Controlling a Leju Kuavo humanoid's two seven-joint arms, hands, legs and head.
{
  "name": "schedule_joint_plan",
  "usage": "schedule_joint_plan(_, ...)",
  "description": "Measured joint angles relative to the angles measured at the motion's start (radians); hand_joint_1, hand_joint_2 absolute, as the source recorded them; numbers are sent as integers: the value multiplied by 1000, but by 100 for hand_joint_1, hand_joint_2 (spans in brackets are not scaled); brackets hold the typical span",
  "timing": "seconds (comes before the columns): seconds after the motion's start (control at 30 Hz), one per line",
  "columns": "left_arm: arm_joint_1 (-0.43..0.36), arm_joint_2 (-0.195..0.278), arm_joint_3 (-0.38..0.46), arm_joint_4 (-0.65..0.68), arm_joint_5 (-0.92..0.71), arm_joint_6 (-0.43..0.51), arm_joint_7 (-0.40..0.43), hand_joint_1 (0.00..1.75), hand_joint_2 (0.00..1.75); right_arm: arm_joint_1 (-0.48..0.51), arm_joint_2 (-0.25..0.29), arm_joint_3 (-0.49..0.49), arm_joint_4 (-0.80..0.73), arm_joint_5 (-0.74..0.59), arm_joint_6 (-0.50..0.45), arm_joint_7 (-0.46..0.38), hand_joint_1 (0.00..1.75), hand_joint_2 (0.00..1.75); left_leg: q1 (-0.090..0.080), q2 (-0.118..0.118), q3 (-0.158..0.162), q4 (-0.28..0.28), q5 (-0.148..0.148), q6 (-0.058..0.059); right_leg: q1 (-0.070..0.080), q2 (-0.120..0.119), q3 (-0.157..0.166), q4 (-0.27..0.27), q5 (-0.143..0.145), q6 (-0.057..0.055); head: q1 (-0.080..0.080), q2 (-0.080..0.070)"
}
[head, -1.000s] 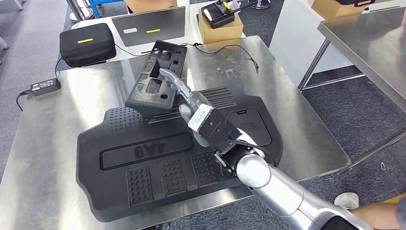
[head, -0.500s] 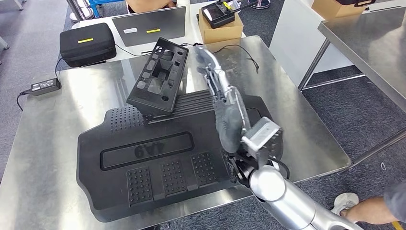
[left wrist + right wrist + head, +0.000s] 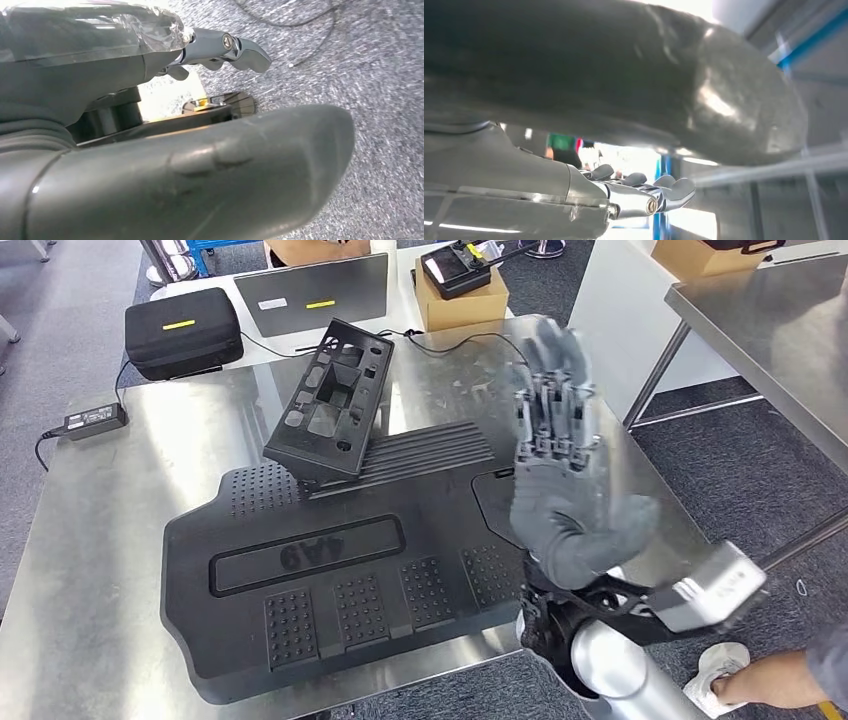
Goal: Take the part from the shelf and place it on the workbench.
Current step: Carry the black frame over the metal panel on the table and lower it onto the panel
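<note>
A large flat black moulded part lies across the steel workbench. A smaller black part with several recesses leans on its far edge, tilted up. My right hand is raised above the bench's right side, fingers straight and spread, holding nothing and well clear of both parts. In the right wrist view the same hand shows its fingers extended in the air. My left hand hangs over grey carpet with its fingers extended and nothing in it.
Behind the bench are a black case, a grey laptop and a cardboard box with a device on it. A power adapter lies at the left edge. Another steel table stands to the right; a person's shoe is by my arm.
My right hand has left the smaller black part, lifting up and swinging right with its fingers spreading. The smaller part tipped up a little and stays leaning on the large part.
</note>
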Motion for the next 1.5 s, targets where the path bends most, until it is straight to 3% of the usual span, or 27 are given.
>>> schedule_joint_plan(0.3, 9, 0, 16, 0, 10, -2, 5, 0, 0, 157, -8, -66, -122, -20, -31, -35, 0, 0, -5, 1, 0, 3, -6, 9, -6, -1, 2, -2, -1, 4, -3, 0)
schedule_joint_plan(0.4, 9, 0, 16, 0, 9, -5, 5, 0, 0, 176, -9, -74, -138, -19, -31, -35, 0, 0, -9, 1, 0, 4, -9, 14, -10, -1, 3, -3, -2, 10, -5, 0)
schedule_joint_plan(0.5, 8, 0, 16, 0, 7, -6, 9, 0, 0, 192, -11, -83, -153, -18, -31, -35, 0, 0, -6, 2, 9, -12, 2, 26, -12, -1, 7, -2, -5, 22, -8, 0)
schedule_joint_plan(0.57, 7, -1, 16, -1, 6, -6, 13, 0, 0, 199, -13, -90, -159, -17, -31, -35, 0, 0, 1, 5, 18, -32, 14, 35, -13, 0, -13, 50, -48, 30, -1, 0)
schedule_joint_plan(0.63, 6, -2, 16, -2, 4, -6, 16, 0, 0, 206, -15, -93, -162, -17, -31, -36, 0, 0, 3, 7, 18, -36, 18, 37, -19, 0, -65, 170, -116, 39, 10, 0)
schedule_joint_plan(0.67, 6, -3, 16, -2, 3, -6, 18, 0, 0, 211, -16, -95, -163, -17, -30, -36, 0, 0, 4, 8, 15, -35, 18, 37, -22, 0, -90, 226, -138, 43, 14, 0)
schedule_joint_plan(0.7, 6, -4, 16, -2, 2, -6, 19, 0, 0, 214, -17, -98, -164, -18, -30, -36, 0, 0, 5, 8, 13, -33, 18, 36, -26, 0, -101, 255, -140, 48, 18, 0)
schedule_joint_plan(0.73, 6, -5, 16, -2, 2, -6, 20, 0, 0, 217, -17, -101, -165, -18, -30, -36, 0, 0, 8, 8, 10, -31, 19, 33, -31, 0, -95, 247, -124, 54, 20, 0)
schedule_joint_plan(0.8, 6, -6, 16, -3, 1, -6, 21, 0, 0, 218, -19, -105, -167, -18, -30, -36, 0, 0, 16, 8, 3, -19, 18, 22, -42, -2, -33, 130, -62, 68, 27, 0)
schedule_joint_plan(0.87, 4, -7, 16, -3, 1, -6, 22, 0, 0, 219, -20, -107, -170, -18, -30, -35, 0, 0, 19, 6, -5, -6, 17, 5, -43, 4, 18, 34, -22, 67, 37, 0)
schedule_joint_plan(0.93, 3, -7, 16, -4, 0, -6, 23, 0, 0, 221, -21, -108, -172, -18, -30, -35, 0, 0, 17, 3, -11, 1, 23, -10, -38, 13, 18, 24, -17, 49, 37, 0)
schedule_joint_plan(1.0, 4, -7, 16, -4, 0, -6, 24, 0, 0, 222, -21, -108, -174, -18, -29, -35, 0, 0, 19, 0, -17, 9, 23, -23, -37, 11, 6, 23, -13, 30, 27, 0)
schedule_joint_plan(1.03, 4, -7, 16, -5, 0, -6, 25, 0, 0, 222, -21, -108, -175, -18, -29, -35, 0, 0, 21, 0, -25, 25, 5, -27, -35, 10, -2, 23, -6, 20, 20, 0)
schedule_joint_plan(1.1, 4, -7, 16, -6, 0, -6, 25, 0, 0, 222, -21, -108, -177, -18, -28, -35, 0, 0, 23, 1, -56, 115, -80, -30, -32, 6, -20, 22, 9, 4, 6, 0)
schedule_joint_plan(1.17, 4, -7, 16, -6, 0, -6, 25, 0, 0, 222, -21, -108, -179, -18, -28, -35, 0, 0, 19, 2, -88, 244, -168, -27, -25, 3, -41, 23, 25, -3, -11, 0)
schedule_joint_plan(1.2, 4, -7, 16, -6, 0, -6, 25, 0, 0, 222, -21, -108, -179, -18, -28, -35, 0, 0, 15, 2, -89, 285, -186, -23, -20, 2, -52, 24, 33, -5, -17, 0)
schedule_joint_plan(1.23, 3, -7, 16, -6, 0, -6, 26, 0, 0, 222, -21, -108, -180, -18, -28, -35, 0, 0, 10, 1, -73, 293, -184, -16, -14, 2, -63, 24, 42, -7, -22, 0)
schedule_joint_plan(1.27, 3, -7, 16, -6, -1, -6, 26, 0, 0, 222, -21, -108, -181, -18, -28, -35, 0, 0, 3, 1, -42, 269, -167, -6, -9, 1, -72, 24, 50, -9, -26, 0)
schedule_joint_plan(1.33, 1, -7, 16, -6, -2, -6, 27, 0, 0, 222, -21, -108, -186, -18, -28, -35, 0, 0, -14, 2, 61, 134, -132, 26, 2, 1, -86, 24, 65, -11, -31, 0)
schedule_joint_plan(1.4, -3, -7, 16, -6, -2, -5, 27, 0, 0, 221, -21, -108, -191, -17, -28, -35, 0, 0, -24, 8, 134, 16, -122, 45, 2, -3, -92, 23, 80, -7, -27, 0)
schedule_joint_plan(1.5, -3, -8, 16, -7, -1, -3, 28, 0, 0, 221, -22, -108, -195, -17, -28, -35, 0, 0, -30, 14, 139, -30, -100, 48, -8, -10, -94, 16, 100, 13, -31, 0)
